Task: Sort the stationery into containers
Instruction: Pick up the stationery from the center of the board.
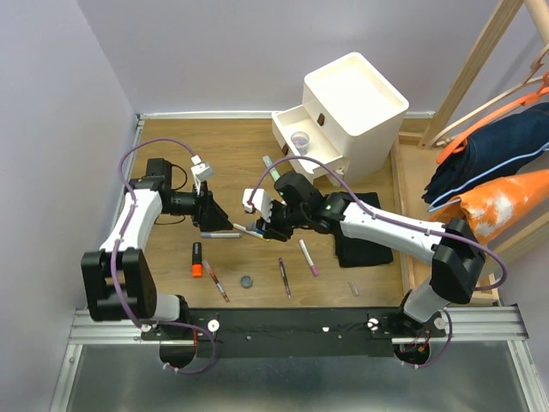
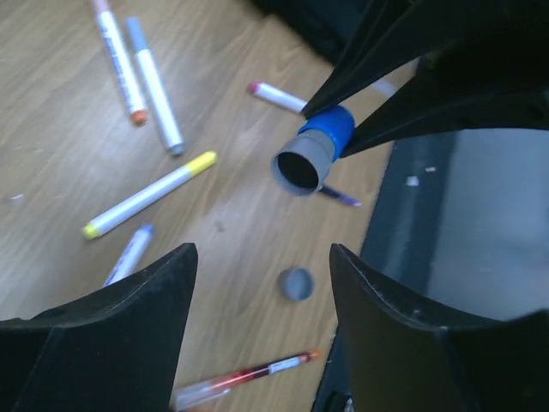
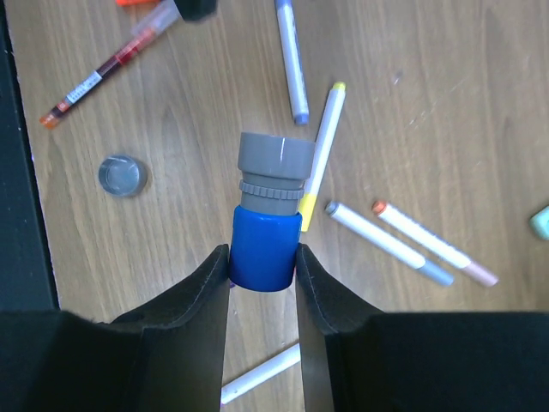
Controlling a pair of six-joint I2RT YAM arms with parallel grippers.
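Right gripper [image 3: 264, 257]: jaws clamped on the blue lower half of a blue-and-grey tube [image 3: 268, 210]. The tube sits dead centre between the fingers, its grey collar sticking out past the tips toward the top of the right wrist frame. Left gripper [image 2: 262, 257]: jaws apart, nothing between them. In its view the same tube hangs right of centre, above the gap, with the hollow grey end facing the lens, well off the wooden table [image 2: 51, 103].

Count, right wrist view:
- One grey round cap [image 3: 123, 174] at left.
- One red pen [image 3: 103, 73] at upper left.
- Five white-barrelled markers: a blue-grey-tipped marker [image 3: 292, 60] at top, a yellow-tipped marker [image 3: 322, 154] just right of the tube, a grey-tipped marker [image 3: 386, 243] and an orange-tipped marker [image 3: 433, 243] side by side at right, and one plain white marker [image 3: 257, 378] at the bottom edge.

Count, top view:
- One orange highlighter [image 1: 196, 259] at lower left.
- One dark pen [image 1: 284, 277] and one purple-tipped marker [image 1: 308, 257] at lower centre.
- One white cabinet [image 1: 356, 107] at upper right, with one drawer [image 1: 292, 124] pulled out (it holds a small clear cup).
- One black cloth [image 1: 364, 236] below the cabinet.
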